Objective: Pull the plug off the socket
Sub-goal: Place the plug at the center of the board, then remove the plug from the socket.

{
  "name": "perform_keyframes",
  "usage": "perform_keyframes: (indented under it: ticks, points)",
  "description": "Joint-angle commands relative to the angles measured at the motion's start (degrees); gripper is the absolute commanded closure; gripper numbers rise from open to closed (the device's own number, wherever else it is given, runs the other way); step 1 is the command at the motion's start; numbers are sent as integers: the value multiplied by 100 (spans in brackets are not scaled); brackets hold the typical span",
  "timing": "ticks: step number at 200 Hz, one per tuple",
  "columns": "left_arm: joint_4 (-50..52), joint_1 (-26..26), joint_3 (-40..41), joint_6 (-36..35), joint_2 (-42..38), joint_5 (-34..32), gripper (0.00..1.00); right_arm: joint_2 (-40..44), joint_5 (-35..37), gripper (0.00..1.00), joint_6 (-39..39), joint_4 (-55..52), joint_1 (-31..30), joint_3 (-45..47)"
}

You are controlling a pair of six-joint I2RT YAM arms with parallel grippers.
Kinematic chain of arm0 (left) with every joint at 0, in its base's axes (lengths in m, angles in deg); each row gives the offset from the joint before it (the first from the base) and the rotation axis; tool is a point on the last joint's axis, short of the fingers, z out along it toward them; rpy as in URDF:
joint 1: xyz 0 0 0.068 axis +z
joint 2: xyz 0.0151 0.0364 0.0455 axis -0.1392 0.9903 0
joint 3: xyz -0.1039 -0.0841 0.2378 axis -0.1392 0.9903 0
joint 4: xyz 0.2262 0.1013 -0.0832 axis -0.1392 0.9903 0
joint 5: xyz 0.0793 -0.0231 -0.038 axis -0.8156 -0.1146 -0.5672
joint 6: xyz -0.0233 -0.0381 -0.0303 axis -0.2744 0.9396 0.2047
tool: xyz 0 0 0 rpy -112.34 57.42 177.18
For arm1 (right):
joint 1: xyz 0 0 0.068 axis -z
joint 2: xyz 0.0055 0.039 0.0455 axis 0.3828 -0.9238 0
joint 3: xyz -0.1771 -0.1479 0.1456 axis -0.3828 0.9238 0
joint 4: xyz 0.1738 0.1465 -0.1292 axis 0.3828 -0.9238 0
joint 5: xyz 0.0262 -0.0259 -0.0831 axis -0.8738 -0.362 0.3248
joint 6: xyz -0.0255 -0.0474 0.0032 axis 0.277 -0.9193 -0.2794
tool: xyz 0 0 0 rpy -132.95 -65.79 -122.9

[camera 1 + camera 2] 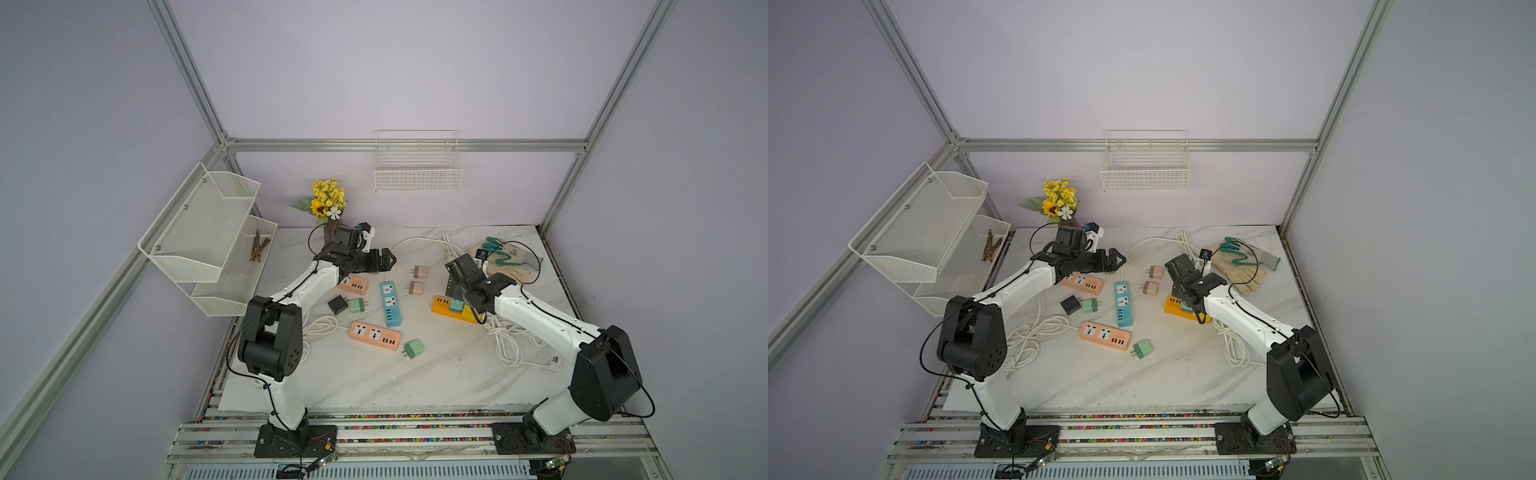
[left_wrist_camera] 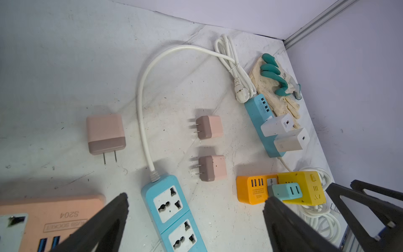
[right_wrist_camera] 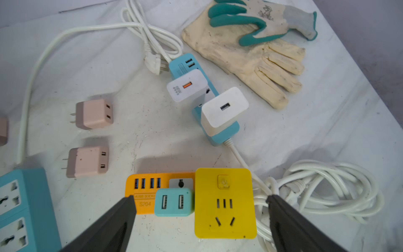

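Evidently at the approach stage, with nothing gripped yet. Right claw (image 3: 199, 197) spread wide and empty, poised low over the orange power strip (image 3: 141, 192). Fingers (image 3: 122, 218) flanking both the teal plug (image 3: 173, 201) and the yellow cube adapter (image 3: 224, 203) beside it. Left claw (image 2: 195, 196) likewise released and holding nothing, hovering above a blue strip (image 2: 50, 209) toward the far side of the worktop (image 1: 436, 374), well apart from the orange one.

Next, probably:
- Narrow the aim onto the teal plug alone, since the present spread takes in the yellow cube too.
- Drop lower and clamp on the plug's two side faces.
- Draw straight up along the prongs, without rocking.

Likely calls for pinning the strip down, or risks lifting strip and plug together. A fair job for the idle left claw, though a long reach from where it hangs.

Teal plug: a small block with rounded corners and two USB ports on its upper face. Seated upright in the strip's socket next to the USB row, touching the yellow cube on one side. Visible in a top view (image 1: 456, 305) only as a teal patch, partly hidden under the right wrist. Shell smooth and plain, so possibly slippery under the pads.

Also plugged in: two white chargers (image 3: 224, 109) on a blue strip (image 3: 222, 135) just beside the gloves (image 3: 250, 56).
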Motion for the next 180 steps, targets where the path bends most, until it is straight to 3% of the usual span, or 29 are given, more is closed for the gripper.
perform_keyframes:
  ticks: [1, 32, 56, 98, 148, 180]
  points:
    - [-958, -17, 610, 132, -686, -327, 0, -208, -83, 0, 492, -471, 203, -166]
    - [-1547, 7, 1554, -35, -1577, -1417, 0, -308, -361, 3, 576, -282, 297, -199]
    - [-1280, 234, 1688, 243, -1825, -1633, 0, -365, -587, 10, 538, -173, 418, -121]
    - [-1383, 601, 1775, 642, -1636, -216, 0, -420, -688, 15, 487, -124, 510, 90]
    - [-2417, 514, 2237, 1017, -1431, 488, 11, -511, -849, 17, 311, 30, 663, 328]
    - [-2567, 177, 2162, 1041, -1218, 701, 16, -603, -1141, 18, 232, 98, 689, 366]
